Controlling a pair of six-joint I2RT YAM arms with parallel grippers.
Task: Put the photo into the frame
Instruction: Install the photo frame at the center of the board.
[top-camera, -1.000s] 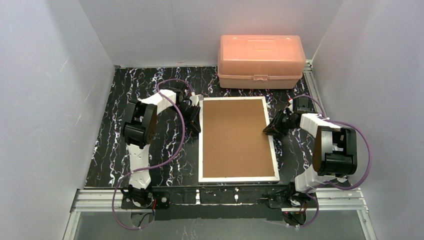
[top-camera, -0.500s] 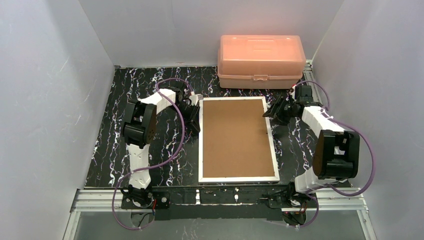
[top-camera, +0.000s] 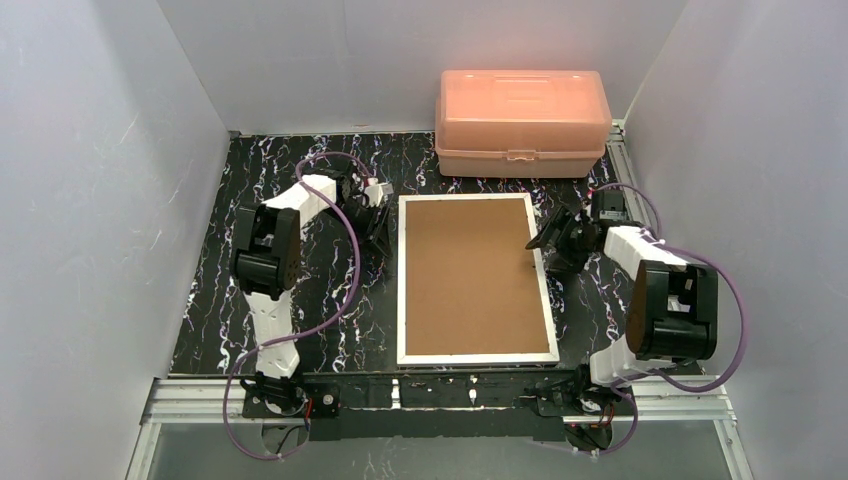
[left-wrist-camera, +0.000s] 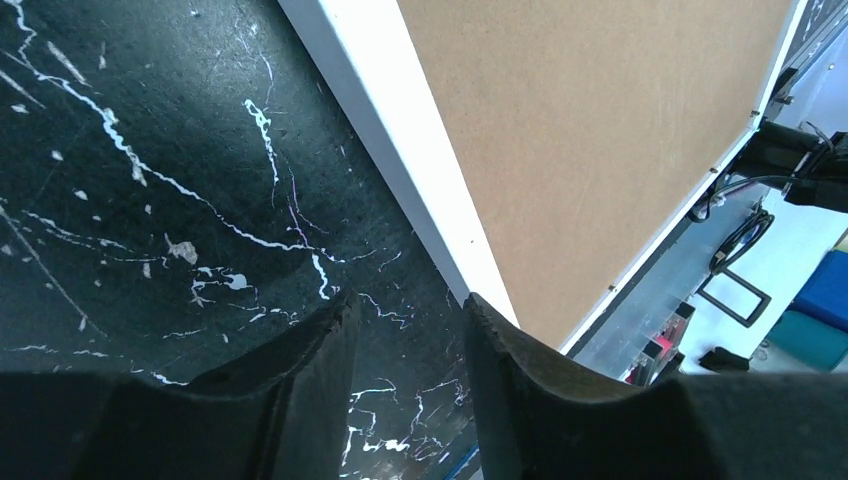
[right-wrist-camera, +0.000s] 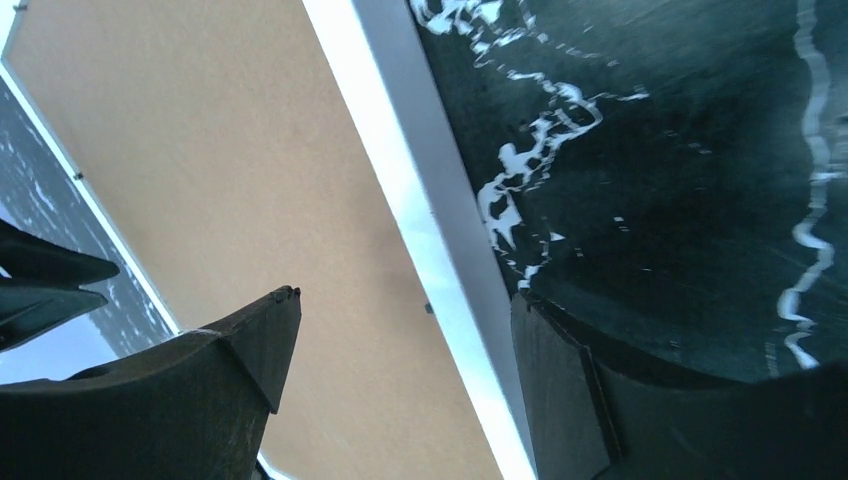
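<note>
Lying back-up on the counter (top-camera: 215, 290), the frame (top-camera: 475, 280) has the left hand (left-wrist-camera: 410, 300) narrowly apart beside one edge and the right hand (right-wrist-camera: 400, 298) wide apart above the other.

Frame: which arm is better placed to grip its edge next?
Right, probably: the right end effector is open astride the frame edge; the left end effector is narrower, beside it over the mat.

left arm (top-camera: 268, 250): elbow raised, forearm extended forward and angled inward | left tool (left-wrist-camera: 407, 303): pointed steeply down, jaws a narrow gap apart, nothing between them | right arm (top-camera: 668, 300): elbow raised, forearm angled forward and inward | right tool (right-wrist-camera: 405, 298): tilted down, jaws spread wide, nothing held
</note>
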